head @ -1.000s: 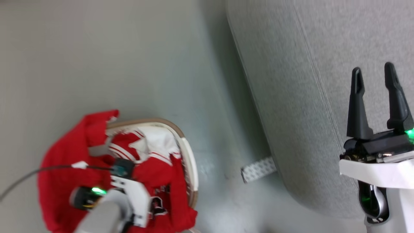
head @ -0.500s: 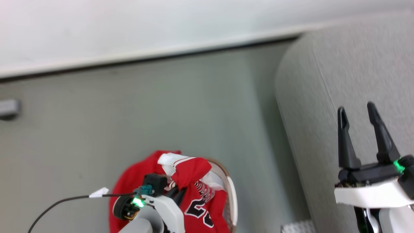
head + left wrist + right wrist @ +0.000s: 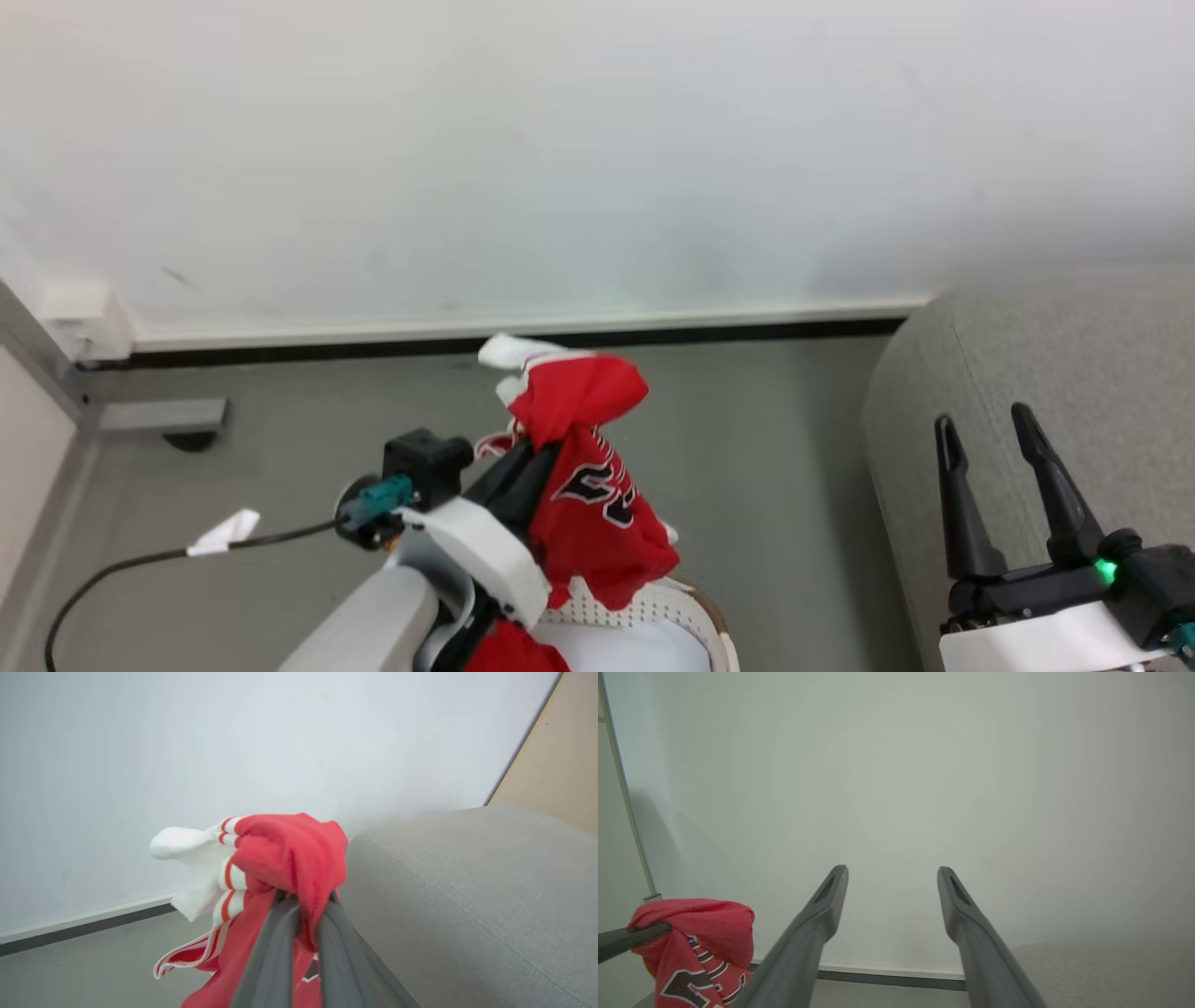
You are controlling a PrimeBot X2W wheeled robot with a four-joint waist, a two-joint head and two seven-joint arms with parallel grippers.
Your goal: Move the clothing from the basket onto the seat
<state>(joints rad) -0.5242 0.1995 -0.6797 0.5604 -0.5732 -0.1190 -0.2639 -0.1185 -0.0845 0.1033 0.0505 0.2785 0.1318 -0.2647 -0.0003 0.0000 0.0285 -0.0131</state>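
Observation:
My left gripper (image 3: pixel 540 446) is shut on the clothing, a bunched red-and-white jersey (image 3: pixel 597 509) with black-and-white lettering. The jersey hangs in the air above the basket (image 3: pixel 653 607), whose holed white wall and tan-brown rim show at the bottom edge. A second red garment (image 3: pixel 512 653) lies in the basket. In the left wrist view both fingers (image 3: pixel 275 947) pinch the jersey (image 3: pixel 289 854), with the grey seat (image 3: pixel 467 896) to its right. My right gripper (image 3: pixel 982 418) stands open and empty over the seat (image 3: pixel 1074 373). Its wrist view shows spread fingers (image 3: pixel 817 924) and the jersey (image 3: pixel 700 933) at the lower left.
A white wall (image 3: pixel 597 149) with a dark baseboard (image 3: pixel 467 345) rises behind the grey floor (image 3: pixel 766 448). A black cable with a white tag (image 3: pixel 222 534) trails off my left wrist. A grey bracket (image 3: pixel 161 416) sits by the left corner. A tan panel (image 3: pixel 556 756) stands beyond the seat.
The head camera has tilted up from the floor to the wall. My left gripper has lifted the jersey up out of the basket. The right gripper stays open.

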